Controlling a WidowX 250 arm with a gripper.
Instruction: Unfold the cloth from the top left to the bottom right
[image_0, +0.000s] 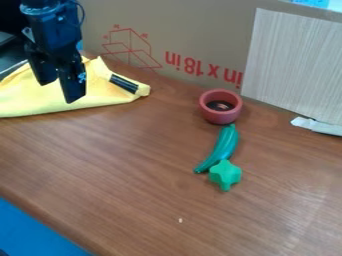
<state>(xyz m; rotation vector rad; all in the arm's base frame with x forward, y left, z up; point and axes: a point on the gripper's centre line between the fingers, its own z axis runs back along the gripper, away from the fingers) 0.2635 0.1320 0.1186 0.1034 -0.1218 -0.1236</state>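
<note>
**Black two-finger claw (58, 92) open over the yellow fabric cloth (87, 100), left of the round reddish pot (220, 116)**

My claw: fingers (73, 87) spread, nothing between them. The cloth lies left of the pot on the brown wood-look table (133, 165), bunched. Its long axis runs roughly crosswise, narrow end pointing at the pot. I'm over its middle, well apart from the pot; most of the bunch sits behind and to both sides of my fingers. Contact or small gap? Can't tell.

Key relation, my judgement: the layer to grab should be on the cloth's far side, away from the table's near edge, so I'd pinch there, then draw toward the near side and the pot's side. Closing straight down might catch several layers and drag the lot.

Hard to see: my arm covers part of the far side; the cloth's left end is cut off, so that corner is unknown. Fold count unclear. The short black strip (124, 84) at the pot-side end: tag, handle or something tucked in, can't say. It may snag or ride along if I pull there.
</note>
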